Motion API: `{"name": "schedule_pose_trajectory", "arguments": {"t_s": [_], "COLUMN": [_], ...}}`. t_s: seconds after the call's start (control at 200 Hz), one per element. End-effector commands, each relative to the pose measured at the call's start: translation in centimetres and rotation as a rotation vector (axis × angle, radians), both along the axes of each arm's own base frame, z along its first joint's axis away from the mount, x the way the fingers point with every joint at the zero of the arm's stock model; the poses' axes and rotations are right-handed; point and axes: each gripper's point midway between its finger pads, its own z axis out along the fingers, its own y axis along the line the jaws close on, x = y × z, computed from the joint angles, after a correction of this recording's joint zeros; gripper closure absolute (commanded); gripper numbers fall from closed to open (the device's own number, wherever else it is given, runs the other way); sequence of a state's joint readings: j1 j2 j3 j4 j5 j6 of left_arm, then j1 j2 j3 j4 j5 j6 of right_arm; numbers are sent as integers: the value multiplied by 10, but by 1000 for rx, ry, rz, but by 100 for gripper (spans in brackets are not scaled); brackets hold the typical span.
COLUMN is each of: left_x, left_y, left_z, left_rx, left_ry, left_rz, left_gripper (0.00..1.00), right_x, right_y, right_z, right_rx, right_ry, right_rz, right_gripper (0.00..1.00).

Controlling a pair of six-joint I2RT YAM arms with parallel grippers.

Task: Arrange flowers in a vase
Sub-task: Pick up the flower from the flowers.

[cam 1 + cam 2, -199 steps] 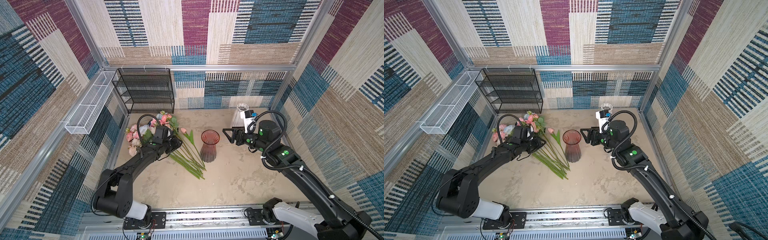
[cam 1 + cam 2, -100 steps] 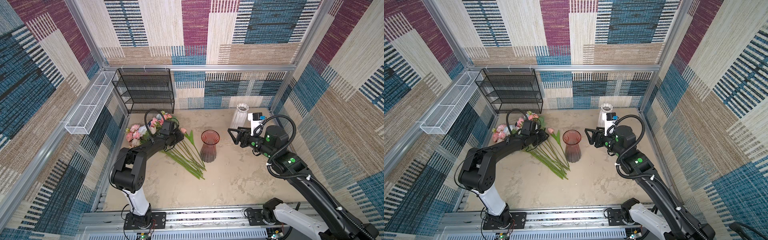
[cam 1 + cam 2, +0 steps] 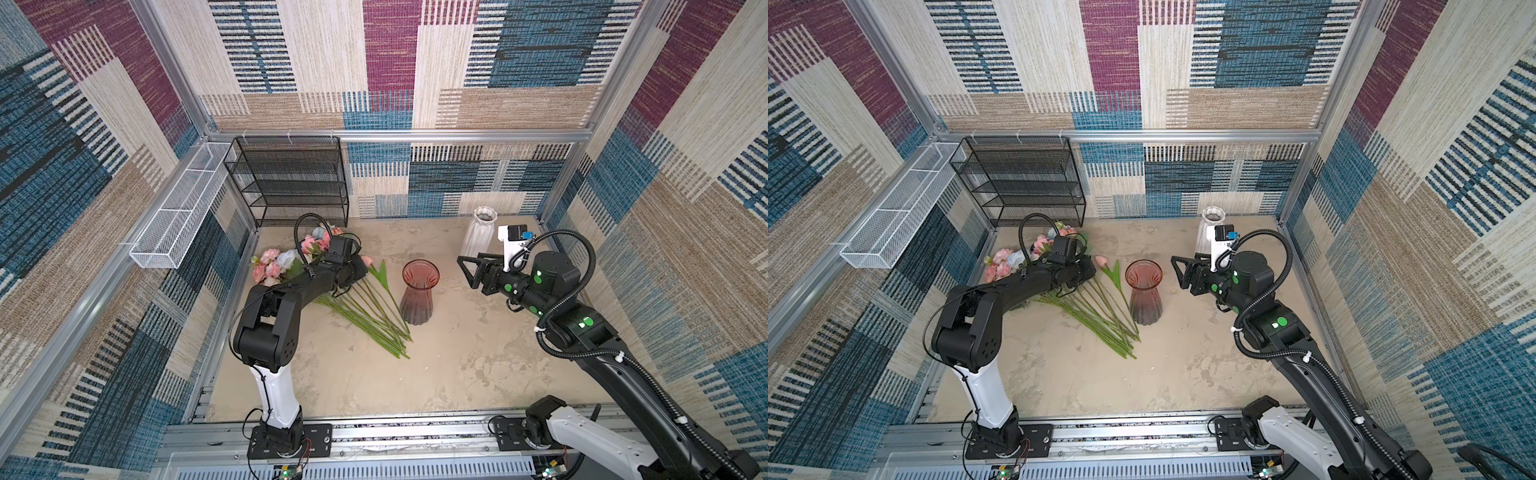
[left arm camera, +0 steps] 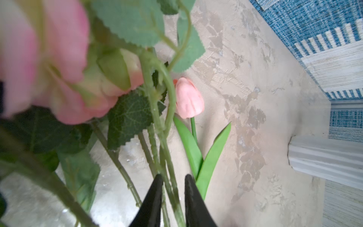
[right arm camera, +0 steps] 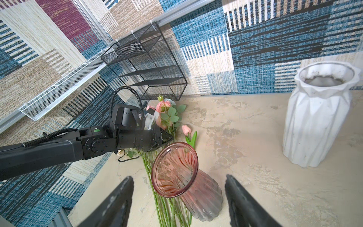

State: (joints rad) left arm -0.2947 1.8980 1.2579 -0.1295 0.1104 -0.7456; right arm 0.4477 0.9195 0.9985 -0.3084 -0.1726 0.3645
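Woven-panelled cell, beige table (image 3: pixel 457 374). Found flowers (image 3: pixel 365 309) lying flat beside pink vase (image 3: pixel 419 291), none inside. Caught left gripper (image 4: pixel 172 182) astride rose stems (image 4: pixel 157 125), narrowly apart; couldn't tell whether clamped. Saw right gripper (image 3: pixel 466 272) spread wide, empty, at vase's opposite side. Judged first pick under way: needed firm clamp, clear lift, stems tipped into vase. Noted bare table before vase, white vase (image 3: pixel 482 232) farther back.

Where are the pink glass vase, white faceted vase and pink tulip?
Pink glass vase (image 3: pixel 417 305): a top view, ribbed body.
White faceted vase (image 3: pixel 478 239): a top view, side wall.
Pink tulip (image 4: pixel 188 98): left wrist view, bloom.
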Motion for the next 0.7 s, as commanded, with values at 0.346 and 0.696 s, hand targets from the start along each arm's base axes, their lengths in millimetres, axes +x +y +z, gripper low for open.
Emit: {"name": "schedule_pose_trajectory", "arguments": {"t_s": [0.346, 0.696], "left_x": [-2, -41], "left_y": [10, 33], "left_z": [13, 105], "left_rx": [22, 22], "left_ry": [-72, -271], "left_rz": [25, 23], "left_gripper": [86, 100], "right_x": [-1, -9], "right_y": [-2, 10], "right_z": [4, 20], "right_rx": [15, 29], "right_ry": [-14, -75], "right_rz": [-10, 77], "right_gripper": [24, 19]}}
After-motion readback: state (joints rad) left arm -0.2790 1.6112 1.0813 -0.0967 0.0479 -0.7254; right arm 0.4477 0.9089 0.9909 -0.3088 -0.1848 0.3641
